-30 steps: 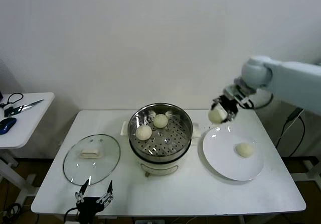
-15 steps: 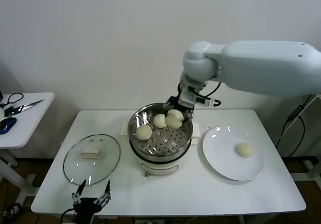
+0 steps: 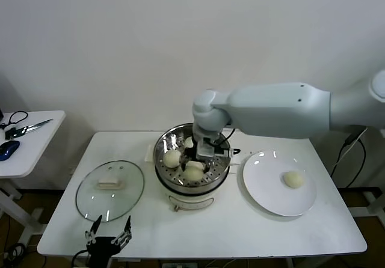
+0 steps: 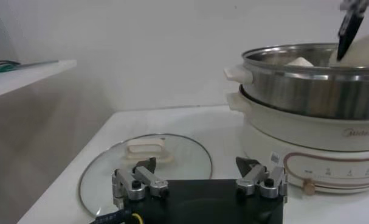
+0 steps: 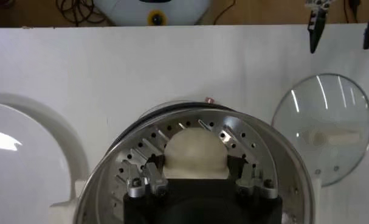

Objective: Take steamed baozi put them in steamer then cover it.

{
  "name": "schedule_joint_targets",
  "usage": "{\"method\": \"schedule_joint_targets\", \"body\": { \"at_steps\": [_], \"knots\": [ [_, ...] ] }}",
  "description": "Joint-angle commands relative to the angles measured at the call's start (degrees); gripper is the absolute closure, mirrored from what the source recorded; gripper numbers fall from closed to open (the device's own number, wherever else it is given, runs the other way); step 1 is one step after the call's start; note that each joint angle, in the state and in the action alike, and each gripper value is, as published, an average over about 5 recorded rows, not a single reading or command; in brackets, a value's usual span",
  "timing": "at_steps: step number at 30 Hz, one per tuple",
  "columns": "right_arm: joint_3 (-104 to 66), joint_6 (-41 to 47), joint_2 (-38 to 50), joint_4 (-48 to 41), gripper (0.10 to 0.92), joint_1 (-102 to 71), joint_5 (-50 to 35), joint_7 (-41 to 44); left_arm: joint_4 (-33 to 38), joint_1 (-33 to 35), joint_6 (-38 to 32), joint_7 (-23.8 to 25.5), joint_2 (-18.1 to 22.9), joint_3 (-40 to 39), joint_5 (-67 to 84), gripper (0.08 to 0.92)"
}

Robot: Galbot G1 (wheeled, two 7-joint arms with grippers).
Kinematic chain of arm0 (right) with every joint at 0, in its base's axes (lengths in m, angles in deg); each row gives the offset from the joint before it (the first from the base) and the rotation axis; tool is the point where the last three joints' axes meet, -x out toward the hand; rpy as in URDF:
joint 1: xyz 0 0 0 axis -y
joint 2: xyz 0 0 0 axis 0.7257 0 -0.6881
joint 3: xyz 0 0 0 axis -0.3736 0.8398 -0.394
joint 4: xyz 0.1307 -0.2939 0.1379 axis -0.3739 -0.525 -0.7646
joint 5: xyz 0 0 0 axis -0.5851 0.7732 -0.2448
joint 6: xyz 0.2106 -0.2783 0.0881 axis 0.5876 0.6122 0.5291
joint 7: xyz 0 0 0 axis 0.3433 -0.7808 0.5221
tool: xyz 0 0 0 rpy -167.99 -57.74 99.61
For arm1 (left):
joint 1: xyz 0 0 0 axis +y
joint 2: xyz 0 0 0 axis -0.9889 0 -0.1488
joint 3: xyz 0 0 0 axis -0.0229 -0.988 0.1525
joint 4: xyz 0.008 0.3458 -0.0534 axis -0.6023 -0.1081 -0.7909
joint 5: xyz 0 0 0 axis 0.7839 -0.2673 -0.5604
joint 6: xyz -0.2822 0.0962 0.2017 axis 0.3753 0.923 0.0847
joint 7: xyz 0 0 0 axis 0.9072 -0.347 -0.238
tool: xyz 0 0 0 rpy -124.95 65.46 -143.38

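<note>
Reaching down into the round shiny stainless-steel steamer basket (image 3: 174,145), the right pincer (image 3: 195,167) grips one smooth, dome-shaped, cream-white steamed bun (image 3: 194,173) between its fingers. The right wrist view shows this bun (image 5: 195,152) clamped from both sides, low over the perforated floor of the basket (image 5: 275,152) on its near side. Whether the bun touches the floor cannot be told.

Two further cream-white buns sit inside the basket: one (image 3: 172,158) on the robot's left side of the floor, and one (image 3: 189,142) toward the far wall, partly hidden by the right arm. A fourth cream-white bun (image 3: 293,179) lies on the flat round white plate (image 3: 264,187), which stands on the white rectangular surface (image 3: 240,232) just to the right of the steamer.

The basket sits on a cream-white electric cooker base (image 3: 192,201) near the middle of the surface. In the left wrist view the base (image 4: 306,137) shows a side handle and a row of front controls.

The round clear glass lid with metal rim and cream-white oblong handle (image 3: 109,190) lies flat on the surface to the left of the steamer, apart from it.

The left pincer (image 3: 108,237) hovers at the near edge of the surface, just in front of the lid (image 4: 144,167), its fingers spread wide and empty.

A small white side table (image 3: 36,142) stands to the left, apart from the main surface, and carries scissors (image 3: 27,127).
</note>
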Motion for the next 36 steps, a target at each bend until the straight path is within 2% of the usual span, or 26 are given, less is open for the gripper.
{"method": "schedule_joint_targets", "body": {
  "at_steps": [1, 12, 20, 25, 28, 31, 36],
  "knots": [
    [-0.4, -1.0, -1.7, -3.9, 0.338, -6.1, 5.1, -1.4, 0.0, 0.0, 0.0, 0.0, 0.1, -0.1, 0.0, 0.177],
    [-1.0, -0.7, -1.2, -3.6, 0.335, -5.4, 2.8, -2.5, -0.1, 0.1, -0.1, -0.1, 0.1, 0.1, 0.1, 0.177],
    [-2.2, -3.0, 2.4, -5.1, 0.210, 3.1, -4.1, 1.3, 0.3, 0.3, 0.0, -0.1, 0.3, 0.1, -0.1, 0.177],
    [2.5, -2.5, 9.2, -7.4, 0.203, 11.3, -13.8, 7.7, 0.4, 0.3, 0.0, -0.1, 0.5, -0.2, -0.3, 0.177],
    [7.2, 3.1, 14.7, -9.4, 0.202, 15.6, -19.1, 11.9, 0.4, 0.3, 0.0, -0.1, 0.6, -0.4, -0.4, 0.177],
    [12.0, 9.3, 21.2, -11.4, 0.202, 17.4, -21.1, 14.5, 0.4, 0.2, 0.0, -0.1, 0.7, -0.5, -0.5, 0.177],
    [13.5, 15.4, 32.0, -12.9, 0.203, 12.1, -20.4, 13.4, 0.4, -0.4, 0.4, 0.0, 0.5, -0.5, -0.4, 0.177]
  ]
}}
